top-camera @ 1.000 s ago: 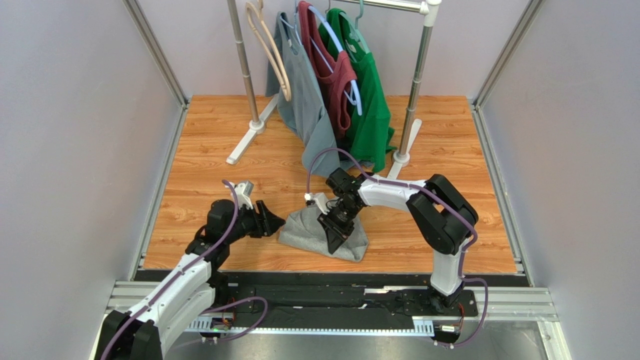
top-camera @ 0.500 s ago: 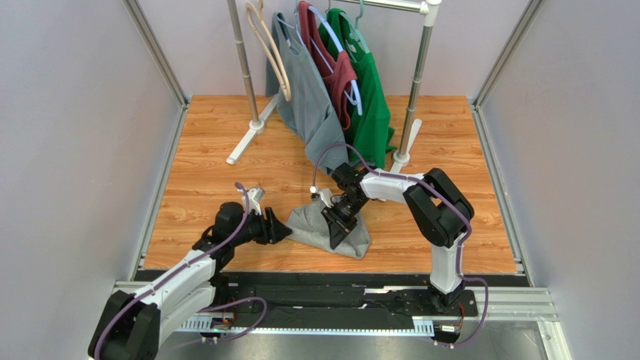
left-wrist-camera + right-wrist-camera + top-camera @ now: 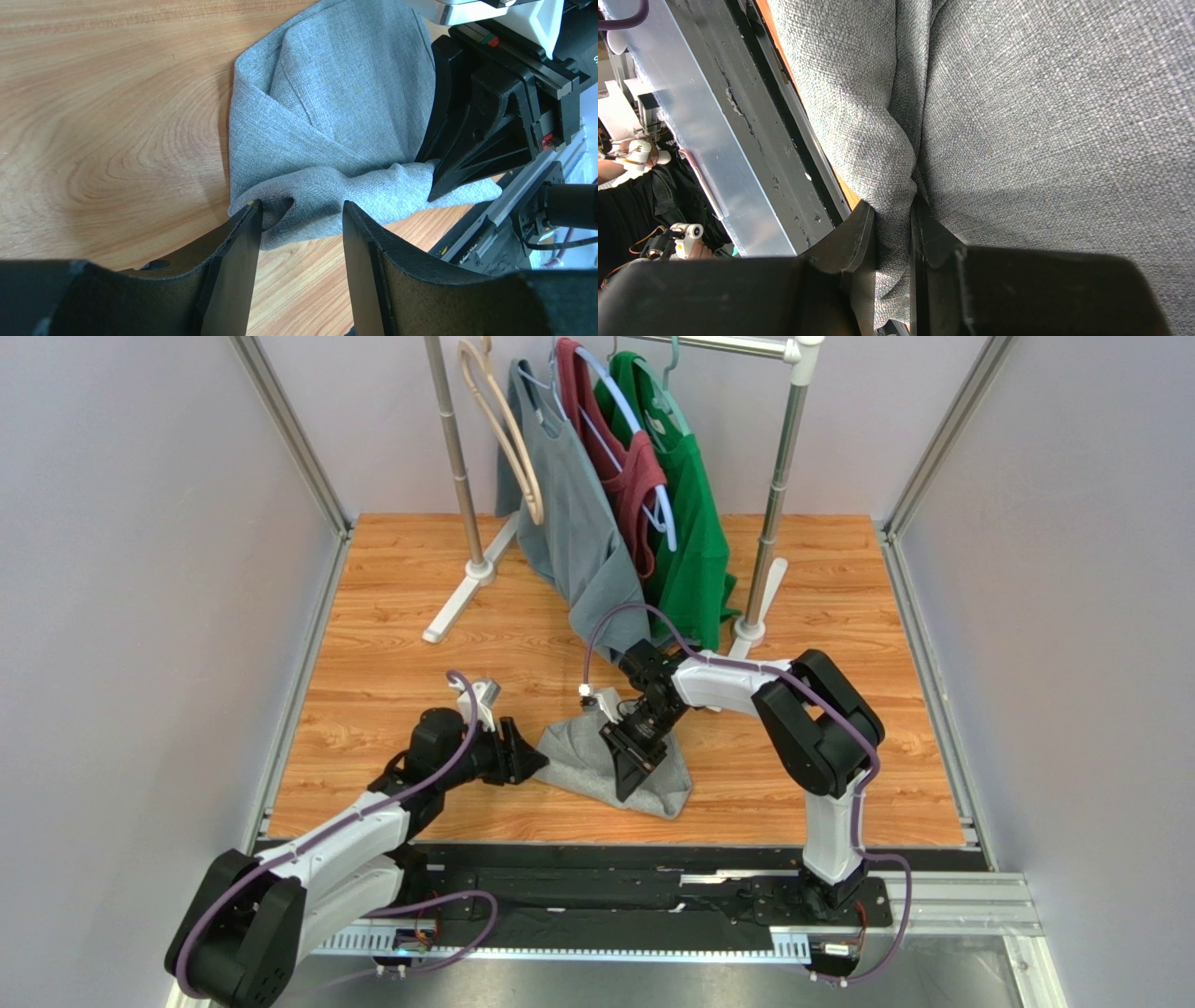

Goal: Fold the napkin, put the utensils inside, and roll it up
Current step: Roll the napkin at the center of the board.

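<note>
The napkin [image 3: 613,763] lies bunched on the wooden table [image 3: 407,644] near its front edge, between my two grippers; it is a crumpled wedge, not a flat fold. My right gripper [image 3: 894,217] has its fingers pressed together on a ridge of the cloth, pinching it from above; my left gripper [image 3: 302,213] stands spread, low at the napkin's left corner, one finger touching the hem and a puckered fold between the two. I see no fork in any view. My worry is the left closing on several layers at once; any pull against the right's pinch would then drag or twist the whole bundle rather than open a clean edge; a shallow bite could also slip free.
</note>
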Controlling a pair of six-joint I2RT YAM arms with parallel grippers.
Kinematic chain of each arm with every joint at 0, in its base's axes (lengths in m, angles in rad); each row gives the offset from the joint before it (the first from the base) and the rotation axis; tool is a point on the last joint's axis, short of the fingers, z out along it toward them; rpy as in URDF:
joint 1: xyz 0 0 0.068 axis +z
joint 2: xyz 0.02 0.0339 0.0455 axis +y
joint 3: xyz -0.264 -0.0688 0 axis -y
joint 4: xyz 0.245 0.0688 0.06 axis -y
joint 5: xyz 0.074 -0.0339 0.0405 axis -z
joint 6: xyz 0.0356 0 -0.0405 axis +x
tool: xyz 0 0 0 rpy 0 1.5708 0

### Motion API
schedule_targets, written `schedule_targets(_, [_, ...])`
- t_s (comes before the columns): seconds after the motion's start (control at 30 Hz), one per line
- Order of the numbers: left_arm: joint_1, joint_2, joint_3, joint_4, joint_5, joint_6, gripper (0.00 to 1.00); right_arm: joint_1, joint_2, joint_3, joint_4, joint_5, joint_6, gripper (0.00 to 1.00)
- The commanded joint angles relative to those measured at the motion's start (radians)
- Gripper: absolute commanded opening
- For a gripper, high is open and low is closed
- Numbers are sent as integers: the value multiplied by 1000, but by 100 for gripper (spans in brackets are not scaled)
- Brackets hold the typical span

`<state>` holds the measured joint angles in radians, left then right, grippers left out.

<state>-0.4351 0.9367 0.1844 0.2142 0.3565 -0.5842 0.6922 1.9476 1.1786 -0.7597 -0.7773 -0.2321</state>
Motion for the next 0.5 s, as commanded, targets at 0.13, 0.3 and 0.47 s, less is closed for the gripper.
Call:
schedule_targets(0.13, [-24, 11, 16, 70, -39, 30, 48, -7, 37, 19, 33, 81, -18, 0])
schedule_targets(0.3, [-39, 76, 24, 126, -53, 15, 35, -6, 33, 15, 37, 96, -6, 1])
schedule_targets(0.47, [-40, 137, 82, 30, -113, 35, 20, -6, -1, -8, 63, 107, 28, 18])
